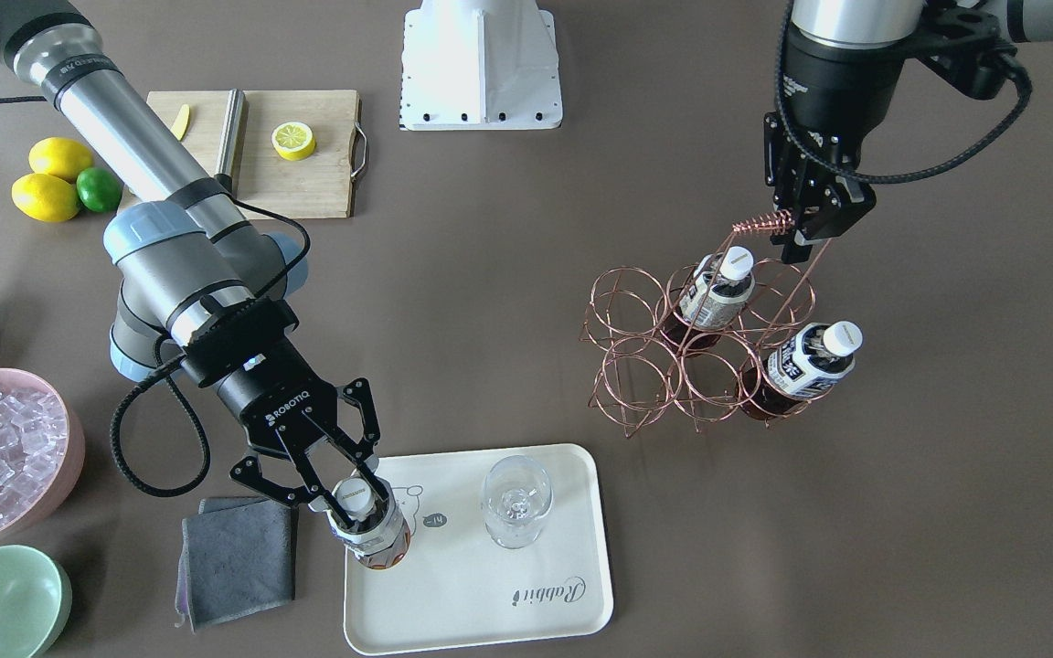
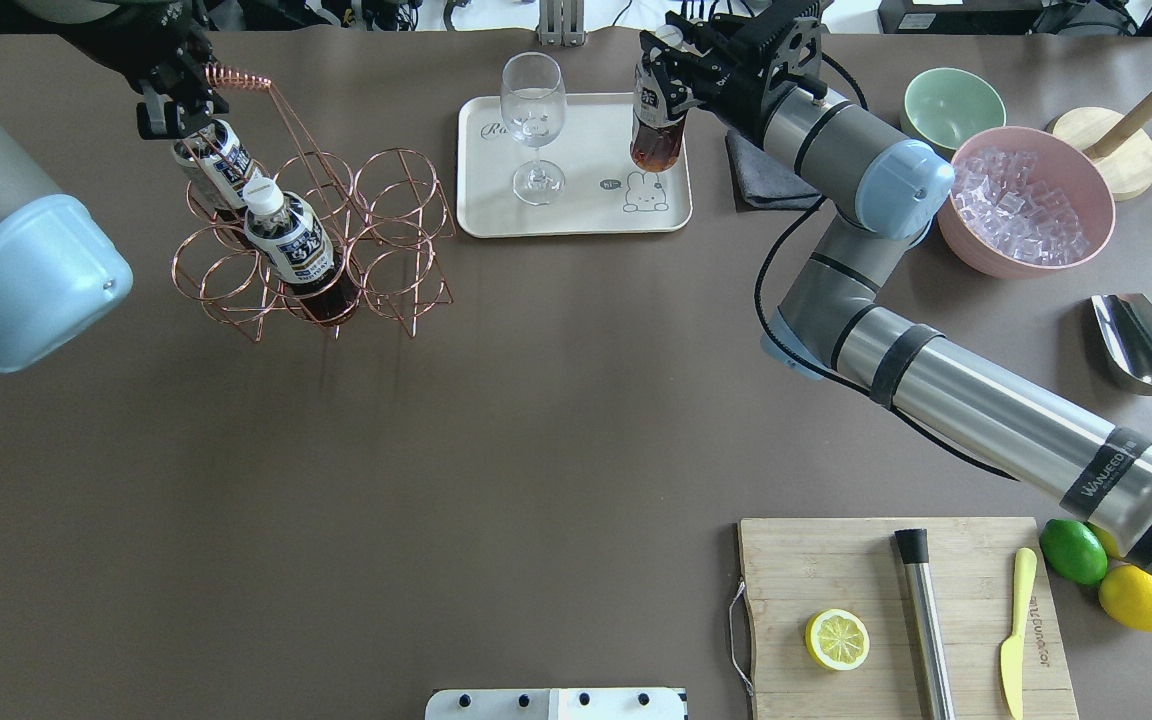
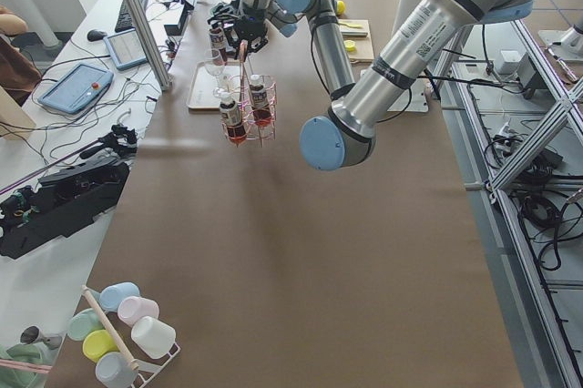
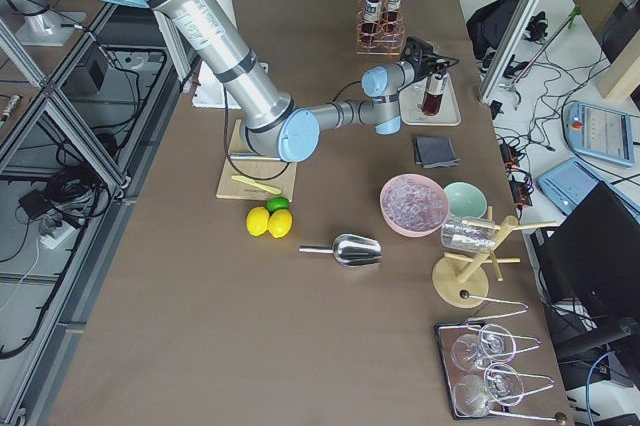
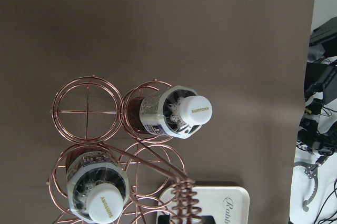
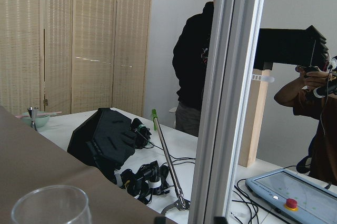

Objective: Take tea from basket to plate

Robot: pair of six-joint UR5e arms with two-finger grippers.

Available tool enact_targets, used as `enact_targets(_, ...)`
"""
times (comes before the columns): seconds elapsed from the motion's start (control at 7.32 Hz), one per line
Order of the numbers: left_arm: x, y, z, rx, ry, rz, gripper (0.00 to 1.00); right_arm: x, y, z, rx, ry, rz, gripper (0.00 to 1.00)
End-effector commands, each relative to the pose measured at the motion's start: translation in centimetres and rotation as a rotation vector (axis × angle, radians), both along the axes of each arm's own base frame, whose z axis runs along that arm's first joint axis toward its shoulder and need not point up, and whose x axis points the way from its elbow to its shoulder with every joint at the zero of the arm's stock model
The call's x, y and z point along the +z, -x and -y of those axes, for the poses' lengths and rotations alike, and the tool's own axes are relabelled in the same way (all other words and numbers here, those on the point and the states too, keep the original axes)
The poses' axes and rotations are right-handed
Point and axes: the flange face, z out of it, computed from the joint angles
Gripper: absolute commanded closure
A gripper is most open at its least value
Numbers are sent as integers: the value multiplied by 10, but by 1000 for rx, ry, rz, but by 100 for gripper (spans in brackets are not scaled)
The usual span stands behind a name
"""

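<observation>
Right tool (image 1: 355, 501) is clamped on the tea bottle (image 1: 378, 541), tilted at the plate (image 1: 490, 594) edge near the wine glass (image 1: 515, 501). Contact with the plate cannot be confirmed. Level the bottle, seat its base inboard, then release. Left tool (image 1: 794, 236) pinches the basket (image 1: 593, 309) handle.

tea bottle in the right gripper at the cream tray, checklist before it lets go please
1. Grip: right gripper shut on the clear plastic tea bottle with a white cap: ok.
2. Place: bottle above the cream rectangular tray, near one end: ok.
3. Contact: bottle base resting on the tray: cannot tell.
4. Clearance: clear glass stands on the tray, apart from the bottle: ok.
5. Basket: left gripper shut on the coiled handle of the copper wire basket: ok.
</observation>
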Motion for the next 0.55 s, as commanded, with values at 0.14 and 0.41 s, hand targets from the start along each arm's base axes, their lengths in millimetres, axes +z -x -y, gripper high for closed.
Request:
enact_targets(0.14, 105, 69, 77, 61, -101, 96, 100, 3, 21, -8, 34, -1, 37, 100)
enact_targets(0.41, 144, 110, 124, 29, -111, 127, 100, 7, 36, -24, 42, -4, 63, 100)
